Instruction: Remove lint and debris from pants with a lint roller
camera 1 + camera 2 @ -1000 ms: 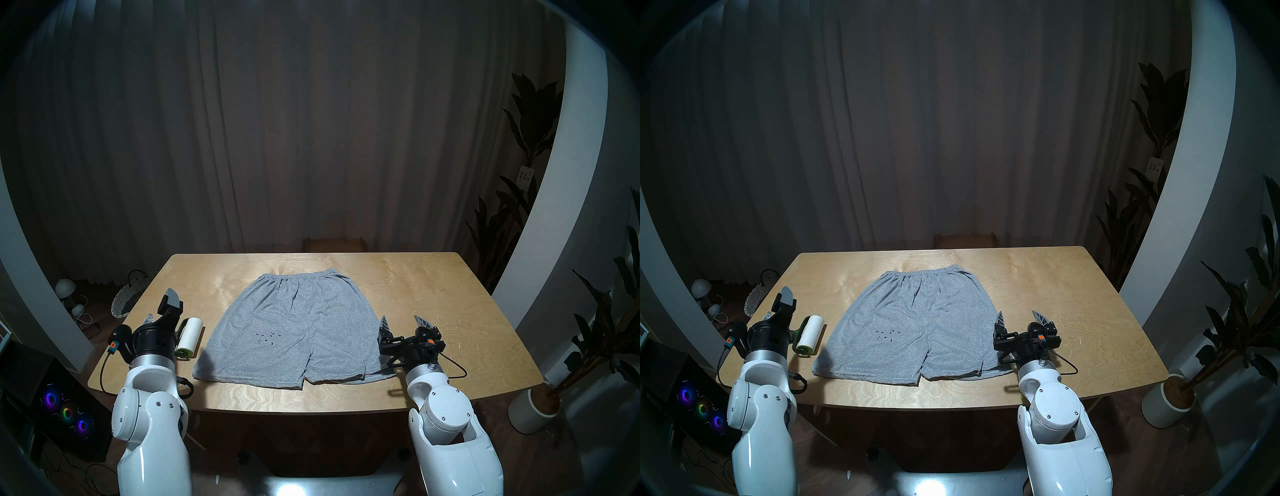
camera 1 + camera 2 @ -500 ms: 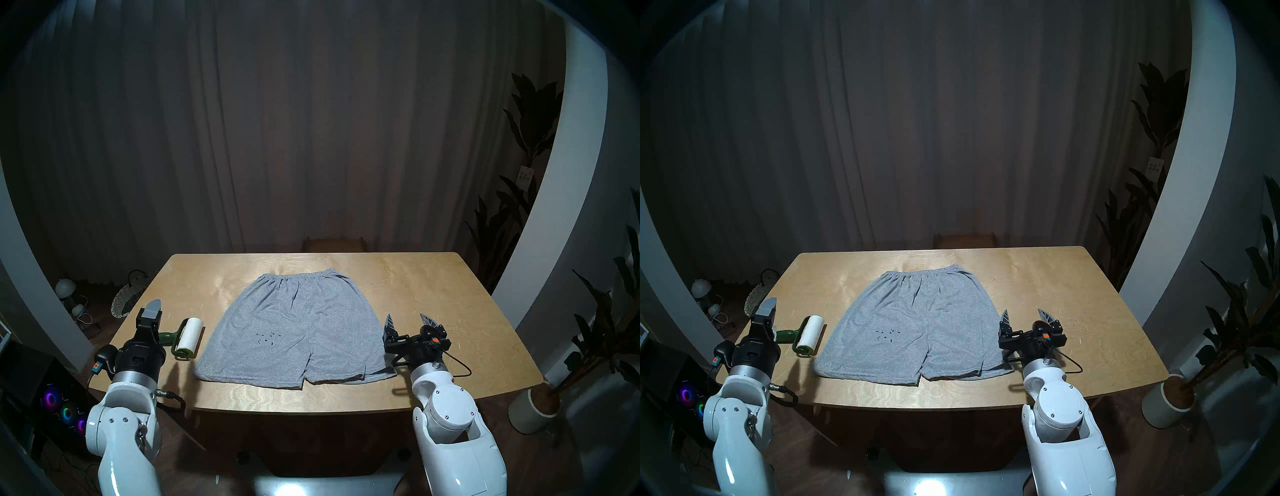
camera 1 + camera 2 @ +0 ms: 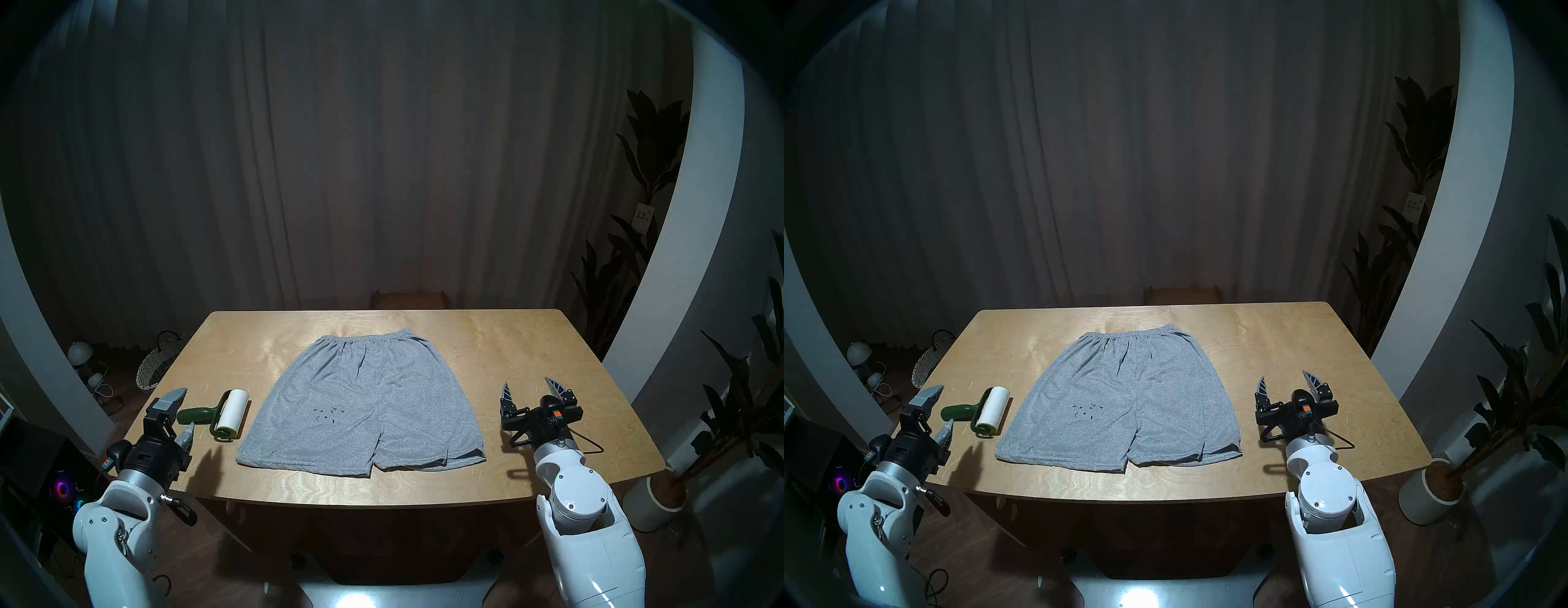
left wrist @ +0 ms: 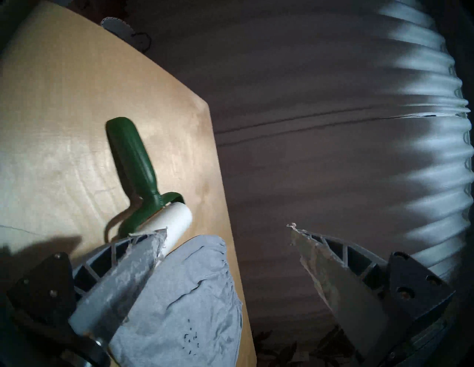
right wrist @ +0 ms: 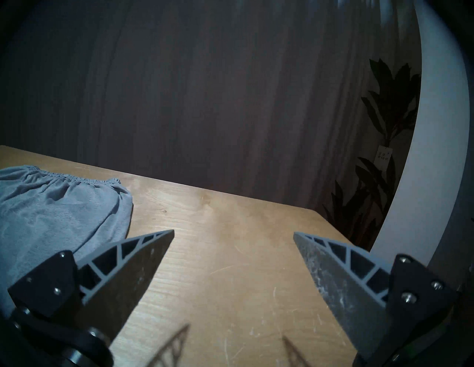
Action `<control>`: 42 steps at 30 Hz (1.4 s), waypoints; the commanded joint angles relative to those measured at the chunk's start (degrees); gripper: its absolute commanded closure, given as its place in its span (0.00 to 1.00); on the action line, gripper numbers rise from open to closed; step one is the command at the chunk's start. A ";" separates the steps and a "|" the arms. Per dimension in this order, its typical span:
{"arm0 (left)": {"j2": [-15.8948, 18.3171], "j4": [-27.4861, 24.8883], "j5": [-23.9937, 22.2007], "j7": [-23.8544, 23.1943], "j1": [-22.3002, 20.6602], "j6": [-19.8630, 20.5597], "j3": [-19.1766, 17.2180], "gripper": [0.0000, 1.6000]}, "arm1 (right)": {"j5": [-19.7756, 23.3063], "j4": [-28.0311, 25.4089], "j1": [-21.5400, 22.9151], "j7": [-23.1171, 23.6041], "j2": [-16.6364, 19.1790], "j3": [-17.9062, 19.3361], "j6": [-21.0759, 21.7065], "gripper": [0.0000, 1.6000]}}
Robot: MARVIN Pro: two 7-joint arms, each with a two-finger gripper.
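Both arms have shifted outward since the earlier frames, uncovering the lint roller handle. Left pincer [image 3: 181, 411] stands fully spread and empty, tilted on its side, level with the handle end of the lint roller [image 3: 220, 412], which lies on the worktop [image 3: 530, 339] just beside the left leg of the grey shorts [image 3: 360, 399]. Lint specks [image 3: 327, 415] sit clustered on that leg. Right pincer [image 3: 530, 388] is spread wide, empty, pointing forward over bare worktop, clear of the shorts.

Risk: a sideways approach could nudge the handle and roll the sticky roll onto the cloth.
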 commanded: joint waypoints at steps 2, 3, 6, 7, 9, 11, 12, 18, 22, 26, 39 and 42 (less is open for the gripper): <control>3.43 -0.15 -4.92 5.34 -3.41 2.72 -1.71 0.00 | -3.05 1.34 2.64 -2.43 0.76 -0.24 -5.76 0.00; 3.23 -0.25 -5.18 6.97 -3.73 2.38 -1.66 0.00 | -3.58 1.52 2.68 -2.91 0.73 -0.25 -6.13 0.00; 3.46 -0.68 -6.19 10.58 -4.42 2.37 -1.32 0.00 | -3.83 1.54 2.51 -3.52 0.35 -0.15 -6.05 0.00; 3.16 -1.07 -6.06 11.99 -4.80 1.70 -1.18 0.00 | -3.86 1.68 2.51 -3.78 0.26 -0.13 -6.51 0.00; 3.00 -1.08 -5.50 15.08 -5.59 0.11 -0.54 0.00 | -4.24 1.92 2.45 -5.11 -0.43 -0.04 -7.19 0.00; 2.77 -0.93 -5.47 17.69 -6.56 -0.70 -0.06 0.00 | -3.69 1.93 2.29 -4.88 -0.51 -0.08 -7.29 0.00; 2.73 -0.74 -5.21 18.27 -6.86 -1.15 0.23 0.00 | -4.00 2.01 2.27 -5.23 -0.51 -0.12 -7.64 0.00; 2.30 -0.01 -6.44 24.51 -9.31 -3.61 0.99 0.00 | -4.34 2.12 1.95 -6.57 -1.23 -0.06 -8.62 0.00; 1.75 1.34 -6.54 26.24 -10.69 -5.17 2.05 0.00 | -4.13 1.42 1.58 -6.22 -1.01 -0.09 -8.78 0.00; 1.22 1.78 -5.63 27.42 -11.56 -6.85 3.43 0.00 | -3.69 -0.68 0.53 -6.29 -1.62 -0.07 -7.97 0.00; 1.83 5.03 -3.60 25.95 -12.54 -8.69 3.83 0.00 | -3.74 -6.15 -2.37 -6.95 -2.07 -0.05 -5.45 0.00; 2.19 5.75 -3.37 25.49 -12.59 -8.64 3.73 0.00 | -3.77 -7.18 -2.80 -7.05 -2.09 -0.14 -4.85 0.00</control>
